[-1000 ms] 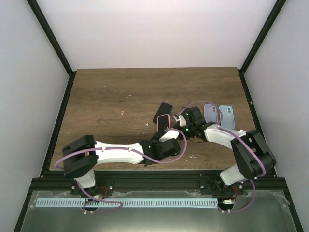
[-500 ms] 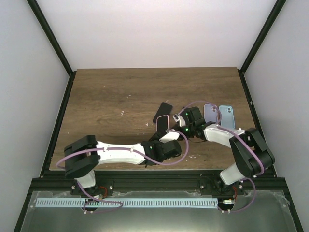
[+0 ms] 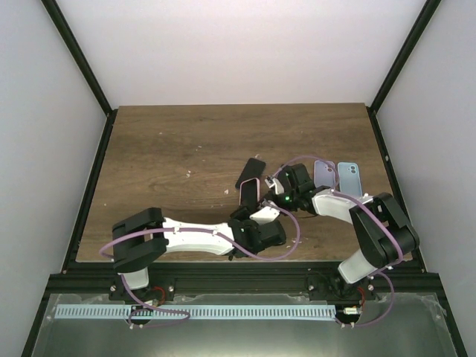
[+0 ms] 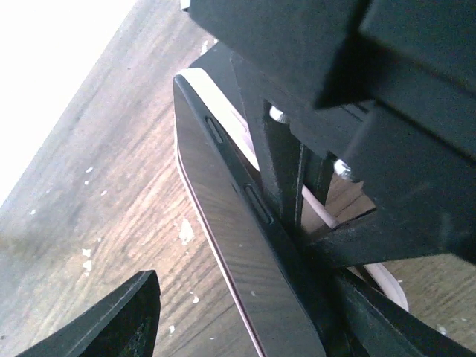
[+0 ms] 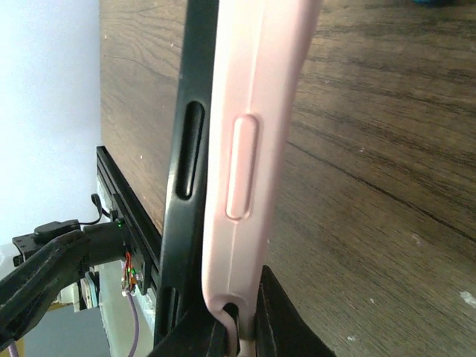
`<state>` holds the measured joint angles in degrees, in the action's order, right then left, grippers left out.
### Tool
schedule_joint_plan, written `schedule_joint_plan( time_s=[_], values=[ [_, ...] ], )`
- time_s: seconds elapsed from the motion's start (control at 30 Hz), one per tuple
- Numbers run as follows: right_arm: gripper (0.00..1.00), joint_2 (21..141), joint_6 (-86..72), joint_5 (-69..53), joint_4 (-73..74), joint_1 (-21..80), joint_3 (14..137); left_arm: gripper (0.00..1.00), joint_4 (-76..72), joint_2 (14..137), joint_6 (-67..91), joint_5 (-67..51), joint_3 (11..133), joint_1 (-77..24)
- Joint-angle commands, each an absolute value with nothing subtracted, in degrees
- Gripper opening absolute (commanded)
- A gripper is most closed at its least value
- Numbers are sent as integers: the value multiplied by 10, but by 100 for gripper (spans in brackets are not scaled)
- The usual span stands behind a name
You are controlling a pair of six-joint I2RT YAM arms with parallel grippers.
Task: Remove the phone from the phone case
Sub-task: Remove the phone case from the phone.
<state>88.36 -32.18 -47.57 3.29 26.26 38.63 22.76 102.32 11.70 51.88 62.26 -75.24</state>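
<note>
Phone (image 4: 245,249), dark and standing on edge, was held over the wooden table (image 3: 163,149) near its middle and was partly parted from the pink phone case (image 5: 253,149) along one long side. The case's rim was pinched between the closed jaws of the right gripper (image 5: 236,336). The left gripper (image 4: 249,294) was set astride the phone with jaws apart, one finger (image 4: 123,316) clear of the glass. A second dark phone (image 3: 251,172), a lavender case (image 3: 324,175) and a blue case (image 3: 349,179) were laid flat nearby.

black phone (image 5: 190,149) stands on edge, partly pried out of its pink case (image 5: 253,111).
</note>
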Motion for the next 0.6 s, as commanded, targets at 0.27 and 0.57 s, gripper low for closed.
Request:
schedule_joint_plan(
  time_s=[0.27, 0.57],
  values=[
    [1, 880, -321, -552, 25, 262, 409, 58, 370, 1060, 202, 670, 646, -750],
    [1, 879, -322, -552, 23, 261, 409, 39, 408, 1059, 255, 686, 650, -750]
  ],
)
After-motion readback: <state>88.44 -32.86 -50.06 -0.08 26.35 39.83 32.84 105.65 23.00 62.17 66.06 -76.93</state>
